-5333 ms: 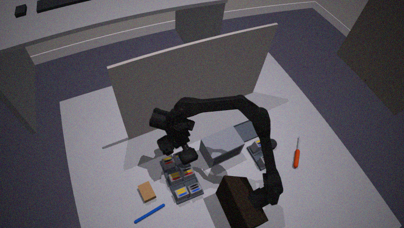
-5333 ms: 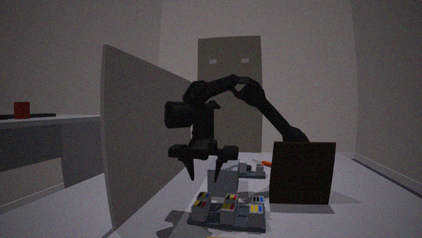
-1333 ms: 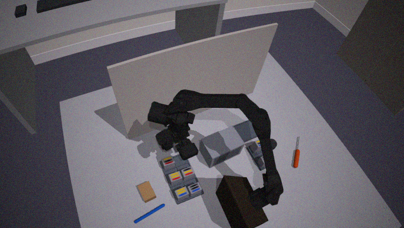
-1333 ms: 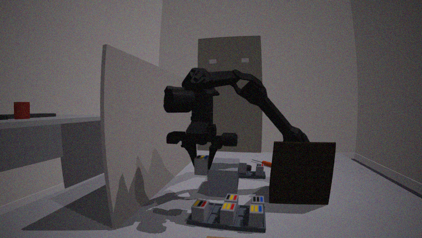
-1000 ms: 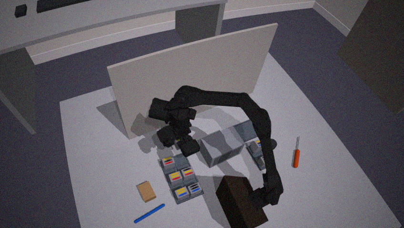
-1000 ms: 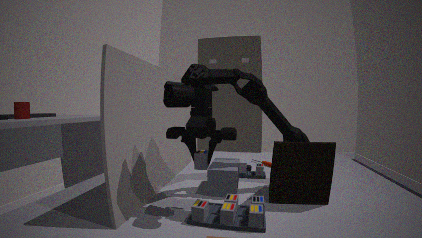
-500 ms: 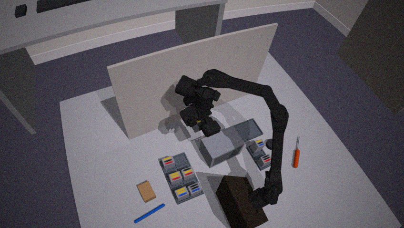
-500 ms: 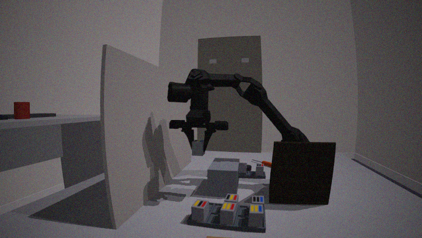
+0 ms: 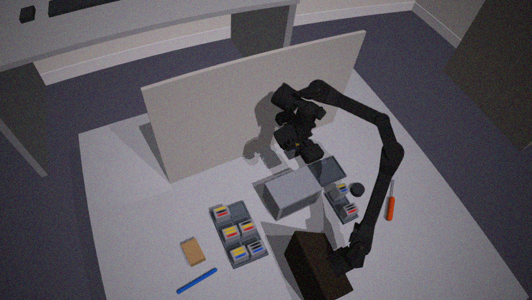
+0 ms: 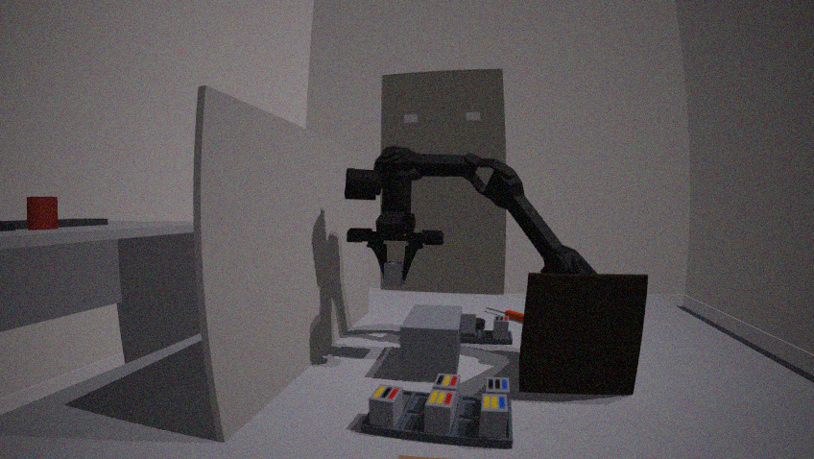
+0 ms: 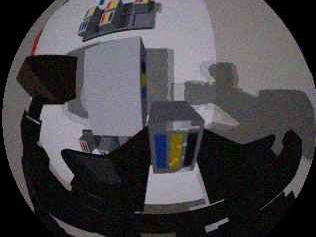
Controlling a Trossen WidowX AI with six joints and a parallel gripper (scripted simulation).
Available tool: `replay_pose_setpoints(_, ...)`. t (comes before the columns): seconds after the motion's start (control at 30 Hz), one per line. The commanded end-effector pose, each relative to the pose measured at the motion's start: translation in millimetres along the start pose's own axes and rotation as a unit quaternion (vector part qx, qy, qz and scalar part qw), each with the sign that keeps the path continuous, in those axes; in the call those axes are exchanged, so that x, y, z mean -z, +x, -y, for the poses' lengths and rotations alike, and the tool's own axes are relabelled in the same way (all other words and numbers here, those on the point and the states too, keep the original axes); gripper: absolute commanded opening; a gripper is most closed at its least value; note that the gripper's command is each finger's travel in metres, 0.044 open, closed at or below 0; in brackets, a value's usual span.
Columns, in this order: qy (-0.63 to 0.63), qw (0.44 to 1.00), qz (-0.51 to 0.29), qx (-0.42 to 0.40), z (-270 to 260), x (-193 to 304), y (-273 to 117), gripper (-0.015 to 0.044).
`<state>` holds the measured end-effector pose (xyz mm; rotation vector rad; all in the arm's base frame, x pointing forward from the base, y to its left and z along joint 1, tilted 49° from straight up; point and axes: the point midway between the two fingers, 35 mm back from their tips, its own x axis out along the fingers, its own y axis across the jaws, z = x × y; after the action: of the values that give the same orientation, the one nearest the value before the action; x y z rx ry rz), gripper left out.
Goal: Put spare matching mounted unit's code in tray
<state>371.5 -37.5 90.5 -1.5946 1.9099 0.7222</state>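
My gripper [image 9: 298, 148] [image 10: 394, 275] [image 11: 170, 127] is shut on a grey spare block [image 10: 393, 273] [image 11: 175, 141] and holds it high in the air. The spare's face shows blue, yellow and black stripes in the wrist view. The mounted unit [image 9: 292, 187] [image 10: 430, 342] [image 11: 114, 89] is a large grey box. Its back is nearly edge-on in the wrist view, with dark, yellow and blue marks. The dark flat tray [image 9: 333, 172] lies beside it in the top view, with the gripper up and left of it in that picture. The spares rack [image 9: 238, 210] [image 10: 466, 440] holds several striped blocks, with one compartment empty.
A pale upright panel [image 9: 208, 126] [image 10: 251, 256] stands behind the gripper. A small holder [image 9: 339, 214] bears striped blocks. A black disc [image 9: 357, 189], an orange screwdriver [image 9: 390, 208], a tan block [image 9: 192, 251], a blue stick [image 9: 196, 280] and the dark base box [image 9: 316, 260] also stand or lie around.
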Motion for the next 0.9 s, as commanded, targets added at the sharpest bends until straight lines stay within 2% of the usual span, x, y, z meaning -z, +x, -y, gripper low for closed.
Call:
replay_pose_setpoints(0.0,0.000,1.000,-0.006,0.000,-8,37,-1,0.0000)
replay_pose_setpoints(0.47,0.006,1.000,-0.027,-0.009,-46,138,2,0.0000)
replay_pose_setpoints(0.87,0.006,1.000,-0.028,-0.009,-48,142,6,0.0000)
